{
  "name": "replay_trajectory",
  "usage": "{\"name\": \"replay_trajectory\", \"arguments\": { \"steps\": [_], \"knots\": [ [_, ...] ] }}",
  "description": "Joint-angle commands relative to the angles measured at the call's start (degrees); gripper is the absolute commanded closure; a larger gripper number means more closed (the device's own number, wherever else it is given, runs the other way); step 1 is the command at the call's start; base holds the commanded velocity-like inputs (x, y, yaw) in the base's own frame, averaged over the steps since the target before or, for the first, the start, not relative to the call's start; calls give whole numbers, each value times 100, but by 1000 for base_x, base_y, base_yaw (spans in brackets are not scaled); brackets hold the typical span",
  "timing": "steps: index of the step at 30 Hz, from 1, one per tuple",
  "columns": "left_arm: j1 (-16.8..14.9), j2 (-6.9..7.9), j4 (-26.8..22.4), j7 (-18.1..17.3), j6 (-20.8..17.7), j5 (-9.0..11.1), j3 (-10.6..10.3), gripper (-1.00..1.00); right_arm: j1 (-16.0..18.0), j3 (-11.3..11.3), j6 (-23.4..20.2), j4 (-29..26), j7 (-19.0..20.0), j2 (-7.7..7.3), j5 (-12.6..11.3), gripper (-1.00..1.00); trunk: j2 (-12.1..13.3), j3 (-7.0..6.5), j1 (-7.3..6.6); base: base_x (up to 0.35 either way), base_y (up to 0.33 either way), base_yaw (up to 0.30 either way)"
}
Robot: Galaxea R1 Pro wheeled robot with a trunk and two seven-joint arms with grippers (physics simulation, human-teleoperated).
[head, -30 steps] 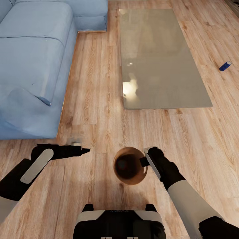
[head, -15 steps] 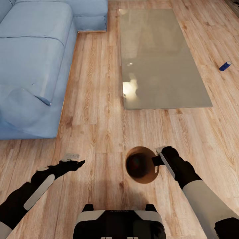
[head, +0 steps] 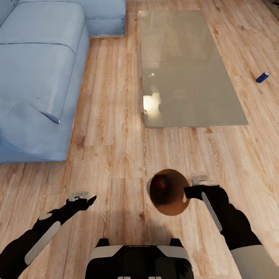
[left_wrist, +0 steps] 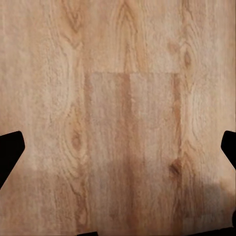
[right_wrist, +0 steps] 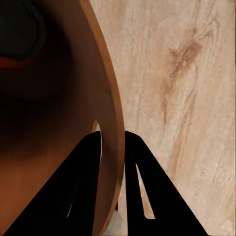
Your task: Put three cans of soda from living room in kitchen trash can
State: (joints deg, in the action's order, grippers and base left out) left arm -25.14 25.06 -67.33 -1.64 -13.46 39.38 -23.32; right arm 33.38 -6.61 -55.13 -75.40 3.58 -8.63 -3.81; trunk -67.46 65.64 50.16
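Note:
The tash can, copper-brown inside, hangs tilted just above the wood floor in front of my base. My right gripper is shut on its rim, one finger inside the wall and one outside, as the right wrist view shows at the rim. A dark rounded shape with a red-orange edge lies inside the bin; I cannot tell what it is. One dark blue can of soda stands upright on the floor at the far right. My left gripper hovers open over bare planks, fingertips wide apart.
A glass-topped low table stands ahead, between me and the room's far side. A blue sofa fills the left. Open plank floor runs between them and to the right of the table, toward the blue can.
My right arm has carried the bin to the right. My left arm has drawn back and lower, toward my base.

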Motion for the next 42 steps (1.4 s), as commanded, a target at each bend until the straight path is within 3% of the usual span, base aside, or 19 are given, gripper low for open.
{"name": "replay_trajectory", "arguments": {
  "steps": [1, 4, 11, 13, 21, 27, 31, 35, 42],
  "knots": [
    [62, -1, 4, 0, 39, 0, 0, -100, -273, 93, 82, -292, 50, 11, -169, 100, 0, 0, 1, 0, 0, 0],
    [156, -6, 64, 10, 139, 0, 1, -100, -639, 203, 176, -698, 47, 41, -171, 100, 0, 0, 1, 0, 0, 0],
    [197, -9, 446, 3, 374, -5, 3, -100, -810, 223, 251, -880, 39, 82, -173, 100, 0, 0, 1, 0, 0, 0],
    [201, -11, 516, -6, 413, -3, 3, -100, -886, 236, 589, -878, 38, 78, -164, 100, 0, 0, 1, 0, 0, 0],
    [203, -12, 554, -8, 432, -5, 5, -100, -1280, 285, 1158, -834, 45, 35, -166, 100, 0, 0, 1, 17, -4, 0],
    [203, -17, 643, -8, 522, -5, 3, -100, -1899, 858, 2333, -812, 220, 7, -181, 100, 0, 0, 1, 214, -51, 0],
    [203, -18, 759, -11, 597, -2, 3, -100, -1986, 1028, 2504, -810, 610, 10, -173, 100, 0, -1, 1, 307, -11, -3],
    [203, -18, 840, -10, 630, -6, 5, -100, -2040, 1395, 2571, -809, 893, 70, -196, 100, 0, -15, 1, 204, -3, -118],
    [203, -33, 859, 9, 642, -3, 9, -100, -2053, 1511, 2613, -691, 976, 80, -243, 100, 0, -50, 1, 41, -1, -200]
  ]
}}
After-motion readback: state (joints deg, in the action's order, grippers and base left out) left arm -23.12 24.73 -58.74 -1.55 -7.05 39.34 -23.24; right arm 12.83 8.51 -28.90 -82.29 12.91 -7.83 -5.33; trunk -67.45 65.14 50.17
